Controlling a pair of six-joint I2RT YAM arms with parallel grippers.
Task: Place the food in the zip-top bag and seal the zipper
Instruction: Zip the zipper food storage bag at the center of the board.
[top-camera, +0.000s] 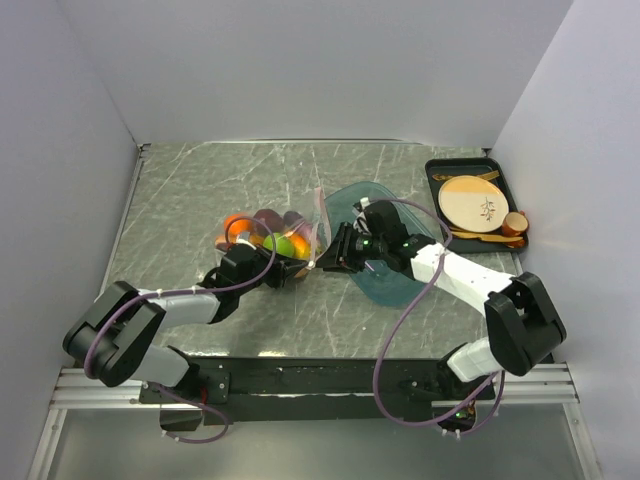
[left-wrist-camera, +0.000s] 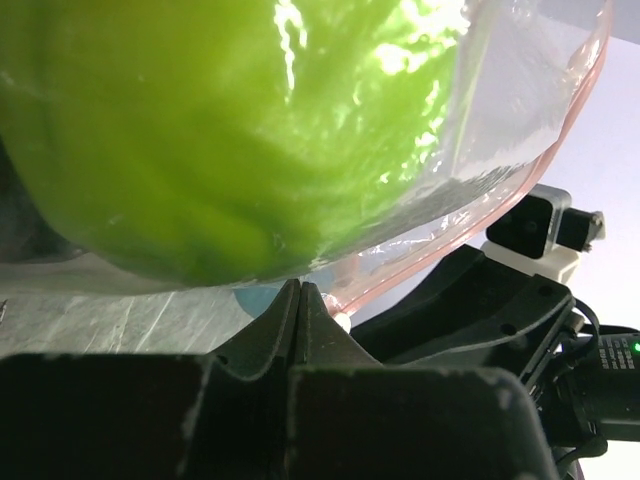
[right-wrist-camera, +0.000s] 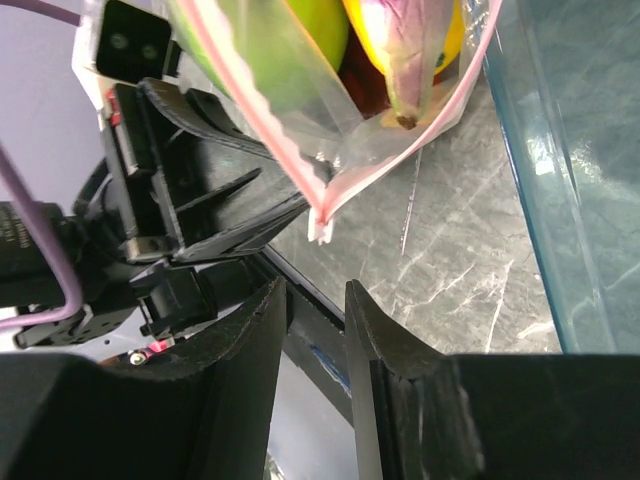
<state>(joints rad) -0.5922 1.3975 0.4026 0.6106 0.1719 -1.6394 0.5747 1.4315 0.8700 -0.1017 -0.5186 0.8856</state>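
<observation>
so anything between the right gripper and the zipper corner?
Nothing visible. The right gripper has its jaws open, with the zipper corner hanging just ahead of the gap and only table behind it. The left gripper sits close beside that corner and looks shut on the bag edge, but it is not in the path.

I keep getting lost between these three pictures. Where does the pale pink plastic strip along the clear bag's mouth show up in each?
Top external: the pale pink plastic zipper strip stands at the picture's centre.
Left wrist: it curves down the right side.
Right wrist: it forms a V, top centre.
Shared landmark: the round green toy lime beside it.
</observation>
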